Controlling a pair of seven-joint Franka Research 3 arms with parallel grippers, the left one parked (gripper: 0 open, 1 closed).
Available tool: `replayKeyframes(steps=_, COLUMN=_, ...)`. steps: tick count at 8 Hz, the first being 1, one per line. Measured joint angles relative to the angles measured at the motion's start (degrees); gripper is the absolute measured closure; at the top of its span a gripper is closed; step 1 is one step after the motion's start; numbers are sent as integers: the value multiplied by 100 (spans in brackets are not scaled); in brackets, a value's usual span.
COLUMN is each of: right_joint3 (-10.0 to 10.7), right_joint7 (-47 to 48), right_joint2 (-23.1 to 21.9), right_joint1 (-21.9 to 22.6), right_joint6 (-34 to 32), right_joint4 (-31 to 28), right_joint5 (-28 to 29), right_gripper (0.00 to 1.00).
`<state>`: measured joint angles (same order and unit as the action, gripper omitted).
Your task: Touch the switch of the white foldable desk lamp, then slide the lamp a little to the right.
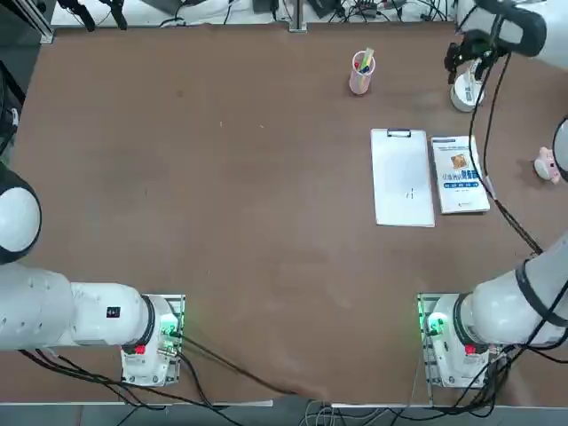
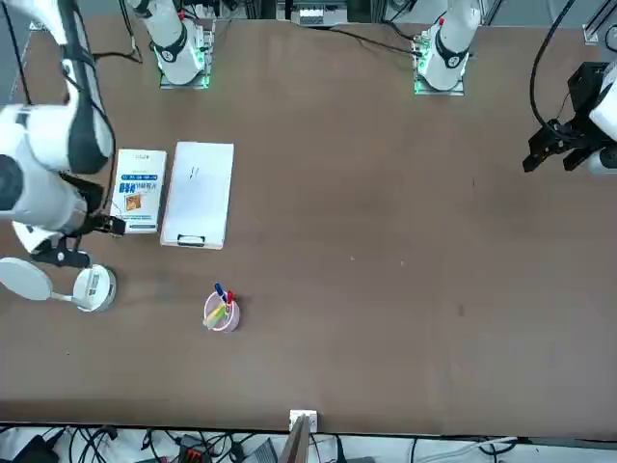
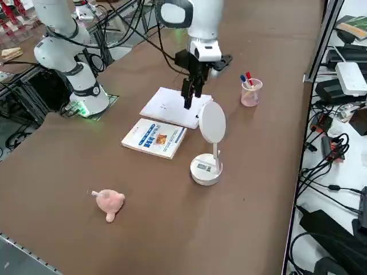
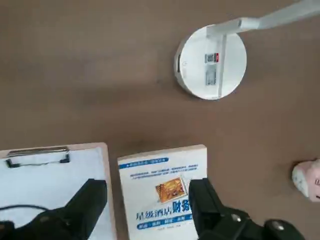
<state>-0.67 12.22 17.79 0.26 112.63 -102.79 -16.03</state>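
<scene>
Hovering, right fingers [image 4: 204, 200] open, clear of the lamp's base edge [image 4: 212, 62].

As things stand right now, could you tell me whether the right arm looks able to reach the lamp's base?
Probably yes: the right gripper hovers open near the lamp's base, and nothing visible stands between them.

White book [image 4: 162, 192]: Chinese characters, "财", on cover.
</scene>
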Motion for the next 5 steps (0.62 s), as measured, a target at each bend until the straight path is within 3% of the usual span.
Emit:
replayKeyframes(steps=2, right_joint3=-16, right_joint7=578, right_joint2=226, right_joint1=210, right_joint6=321, right_joint4=-165, right_joint5=-948, right_gripper=0)
replayKeyframes(steps=5, right_joint3=-4, right_joint7=645, right_joint2=799, right_joint1=218, right_joint6=930, right_joint4=-216, right_joint5=-1761, right_gripper=0)
